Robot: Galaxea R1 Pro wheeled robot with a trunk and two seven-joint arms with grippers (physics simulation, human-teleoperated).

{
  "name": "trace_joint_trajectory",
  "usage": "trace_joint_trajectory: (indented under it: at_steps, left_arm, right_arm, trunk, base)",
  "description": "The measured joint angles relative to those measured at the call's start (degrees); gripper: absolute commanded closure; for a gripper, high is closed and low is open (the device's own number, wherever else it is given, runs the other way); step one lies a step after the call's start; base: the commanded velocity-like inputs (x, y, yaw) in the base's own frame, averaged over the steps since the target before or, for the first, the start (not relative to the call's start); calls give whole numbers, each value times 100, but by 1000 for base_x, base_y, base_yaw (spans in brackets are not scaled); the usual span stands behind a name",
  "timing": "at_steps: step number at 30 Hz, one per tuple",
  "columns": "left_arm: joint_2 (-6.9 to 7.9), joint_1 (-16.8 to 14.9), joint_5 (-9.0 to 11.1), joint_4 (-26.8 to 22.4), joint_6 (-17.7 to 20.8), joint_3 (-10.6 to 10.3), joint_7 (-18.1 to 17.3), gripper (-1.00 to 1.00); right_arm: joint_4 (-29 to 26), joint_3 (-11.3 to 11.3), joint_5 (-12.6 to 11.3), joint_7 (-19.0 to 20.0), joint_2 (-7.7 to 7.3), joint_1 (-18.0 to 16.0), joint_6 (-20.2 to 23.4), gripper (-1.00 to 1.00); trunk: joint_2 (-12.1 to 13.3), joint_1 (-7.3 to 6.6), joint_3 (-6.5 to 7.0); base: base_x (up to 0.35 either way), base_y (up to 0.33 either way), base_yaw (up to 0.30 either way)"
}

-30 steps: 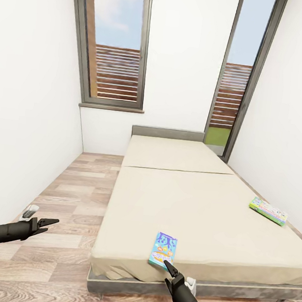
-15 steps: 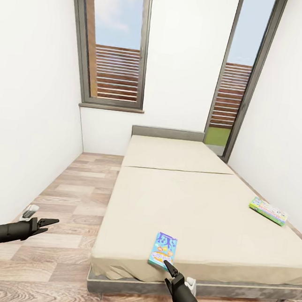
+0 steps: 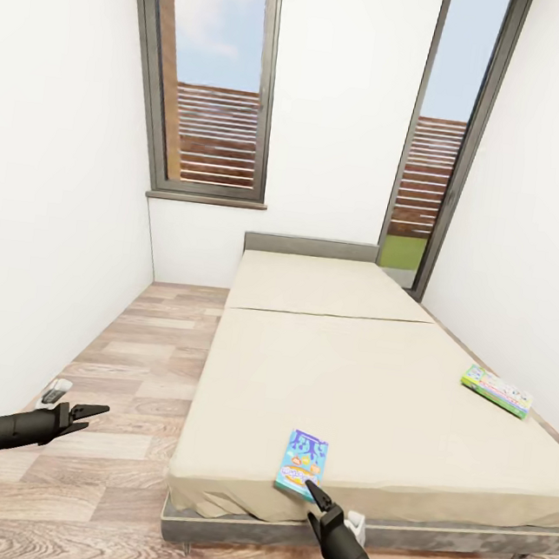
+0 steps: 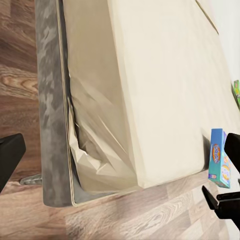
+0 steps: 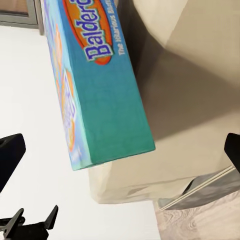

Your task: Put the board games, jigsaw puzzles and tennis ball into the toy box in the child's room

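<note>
Movement since a second ago is slight: the right gripper [image 3: 310,488], low centre of the head view, has been eased a touch rightward at the near end of the blue-purple board game [image 3: 301,463]. Its fingers are spread wide; nothing is held. A grasp looks imminent. The glossy flat box lies on the matte beige bed [image 3: 370,396]; the green-edged game [image 3: 498,390] sits mid-right. The left gripper [image 3: 92,413] hovers parted, lower left.

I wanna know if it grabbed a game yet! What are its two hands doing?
Left gripper: open, holding nothing, over the floor.
Right gripper: open, empty, right by the blue board game on the bed.
</note>
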Motion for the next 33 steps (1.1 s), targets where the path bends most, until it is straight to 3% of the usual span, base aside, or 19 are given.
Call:
trace_joint_trajectory:
  at_steps: [12,19,33]
  left_arm:
    - [0,0,0,0,-3,0,0,-100]
    - [0,0,0,0,-5,0,0,-100]
    - [0,0,0,0,-9,0,0,-100]
  right_arm:
    - [-16,76,8,448,-20,0,-11,-100]
    - [-16,333,6,476,-26,0,-12,-100]
    - [-18,400,6,482,-36,0,-12,-100]
  trunk:
    - [0,0,0]
    - [0,0,0]
    - [0,0,0]
  base:
    - [0,0,0]
    - [0,0,0]
    - [0,0,0]
